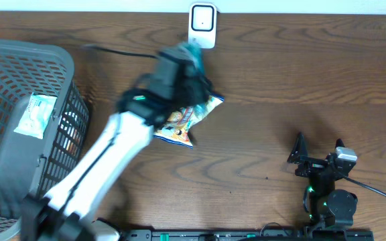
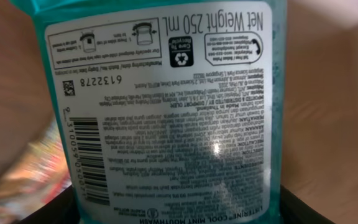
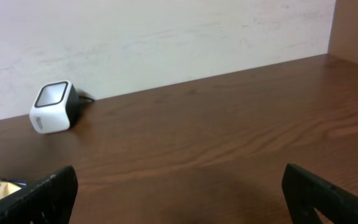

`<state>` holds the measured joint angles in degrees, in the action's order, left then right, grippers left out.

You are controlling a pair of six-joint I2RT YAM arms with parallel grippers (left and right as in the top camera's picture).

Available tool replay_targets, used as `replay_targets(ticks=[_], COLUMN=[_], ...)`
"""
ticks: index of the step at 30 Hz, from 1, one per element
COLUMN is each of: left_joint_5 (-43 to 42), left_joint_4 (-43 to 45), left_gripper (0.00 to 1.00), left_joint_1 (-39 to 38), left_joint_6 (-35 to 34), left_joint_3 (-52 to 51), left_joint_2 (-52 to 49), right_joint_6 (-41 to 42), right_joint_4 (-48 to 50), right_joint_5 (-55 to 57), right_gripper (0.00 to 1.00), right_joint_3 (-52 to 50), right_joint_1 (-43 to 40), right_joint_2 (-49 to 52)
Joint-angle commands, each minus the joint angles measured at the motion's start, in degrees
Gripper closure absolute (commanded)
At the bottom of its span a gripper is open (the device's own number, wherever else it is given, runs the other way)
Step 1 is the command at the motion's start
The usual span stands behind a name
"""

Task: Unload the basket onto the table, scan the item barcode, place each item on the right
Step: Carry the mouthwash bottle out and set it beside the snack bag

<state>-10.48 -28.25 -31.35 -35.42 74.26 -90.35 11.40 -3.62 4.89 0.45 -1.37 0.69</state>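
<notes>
white left arm (image 1: 92, 167) — black right arm (image 1: 330, 197), black right claw (image 3: 182, 199)

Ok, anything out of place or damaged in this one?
Nothing spilled or damaged. The mouthwash bottle sits in the left pincer near the scanner; a snack bag lies loose on the table under that arm.

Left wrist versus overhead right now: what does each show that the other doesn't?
Only the left wrist: the back label and its barcode, seen up close. Only the overhead: the scanner, the basket holding a white packet, and the right tool, open. Both: the teal bottle held in the left tool, the snack bag and the wooden table.
</notes>
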Motion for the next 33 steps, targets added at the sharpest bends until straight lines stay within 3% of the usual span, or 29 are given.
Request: replay_targets(ticks=[1, 13, 24, 28, 33], left_joint_5=[5.33, 5.84, 6.73, 10.86, 26.53], left_joint_4=[1.01, 1.55, 0.92, -5.55, -18.60], left_gripper=[0.66, 0.65, 0.14, 0.07, 0.02], left_joint_1=[-3.69, -11.26, -12.85, -11.89, -9.16], left_joint_6=[2.89, 3.93, 7.10, 10.16, 10.16], left_joint_3=[1.40, 1.40, 1.77, 5.75, 15.54], left_joint_2=[-5.75, -20.44, -18.29, -12.87, -2.58], right_joint_6=[0.57, 0.57, 0.57, 0.57, 0.57], right_joint_4=[-0.11, -0.13, -0.13, -0.11, -0.11], right_joint_5=[0.31, 0.33, 0.31, 0.33, 0.33], right_gripper=[0.01, 0.01, 0.01, 0.01, 0.01], right_joint_3=[-0.13, -0.13, -0.13, -0.13, -0.13], right_joint_1=[0.66, 0.66, 0.66, 0.66, 0.66], right_joint_2=[-0.35, -0.35, -0.35, -0.35, -0.35])
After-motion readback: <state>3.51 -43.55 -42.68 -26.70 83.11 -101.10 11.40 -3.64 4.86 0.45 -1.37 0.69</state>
